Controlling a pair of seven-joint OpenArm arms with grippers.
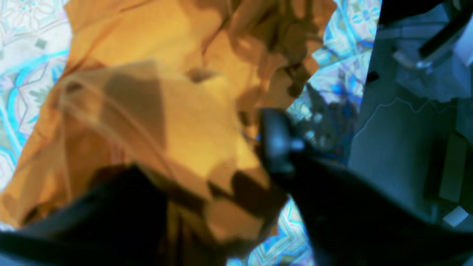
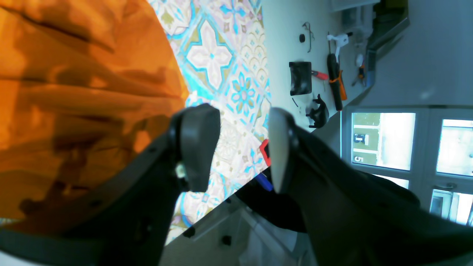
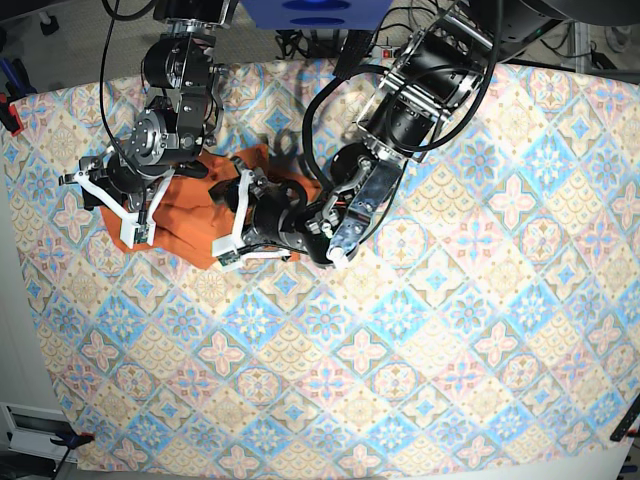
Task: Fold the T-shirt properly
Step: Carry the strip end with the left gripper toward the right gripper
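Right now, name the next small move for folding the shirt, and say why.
Probably lift the left claw clear, then regrasp an edge: the plain orange short-sleeved T-shirt lies bunched and creased on the tile-patterned cloth, and the right claw stands open, holding nothing.

Two-arm robot, black jointed bodies of rounded cylindrical housings.
- Left arm (image 3: 400, 110): thick glossy black segments; black cables looped at 9 o'clock of its forearm; white bracket near the wrist.
- Right arm (image 3: 175, 90): black motor drums, white finger frames.
- Right gripper (image 2: 242, 147): one dark grey pad, one pale grey pad on black fingers.
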